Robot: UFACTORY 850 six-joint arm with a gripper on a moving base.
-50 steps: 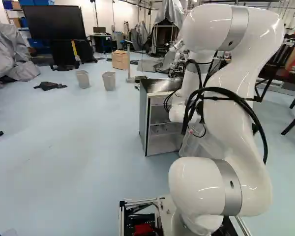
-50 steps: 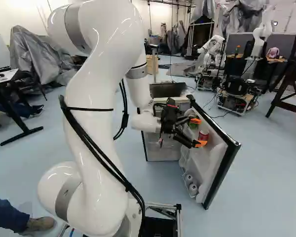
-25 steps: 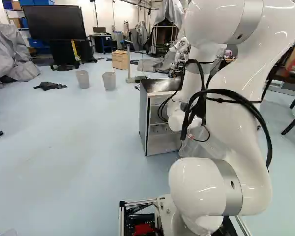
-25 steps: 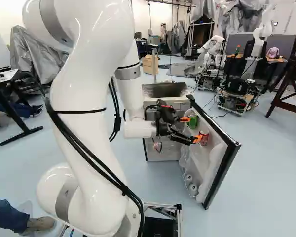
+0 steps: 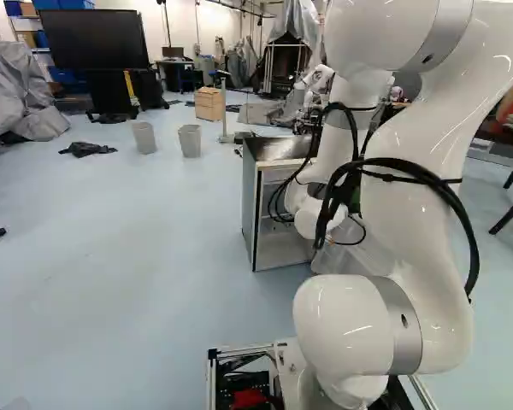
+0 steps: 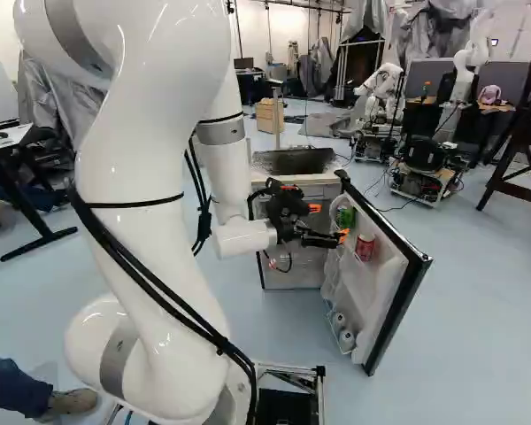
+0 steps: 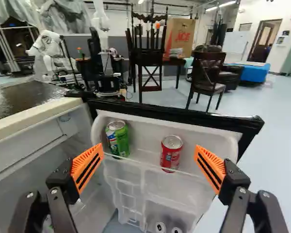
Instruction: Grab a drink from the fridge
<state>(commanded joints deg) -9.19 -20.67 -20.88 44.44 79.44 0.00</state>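
**A big room and a wide reach**

The floor [image 6: 460, 319] is smooth and pale blue, and our small white fridge with a shiny dark top [image 6: 292, 161] stands on it. Its white door with a thick black edge [image 7: 174, 111] is open, we guess so we can reach in.

Our black gripper [image 7: 149, 149] has its orange-padded fingers [image 7: 87, 167] spread apart, holding nothing. They may be wide to fit a drink. The red metal can [image 7: 171, 153] stands upright ahead of the gap between them. The green metal can [image 7: 118, 138] stands ahead too, closer to the finger by the fridge's body. A clear plastic wall [image 7: 172, 188] likely stops both tipping out.

It covers their bottoms. Two pale round things [image 7: 160, 227] below are cut off. We can't tell which can we want.
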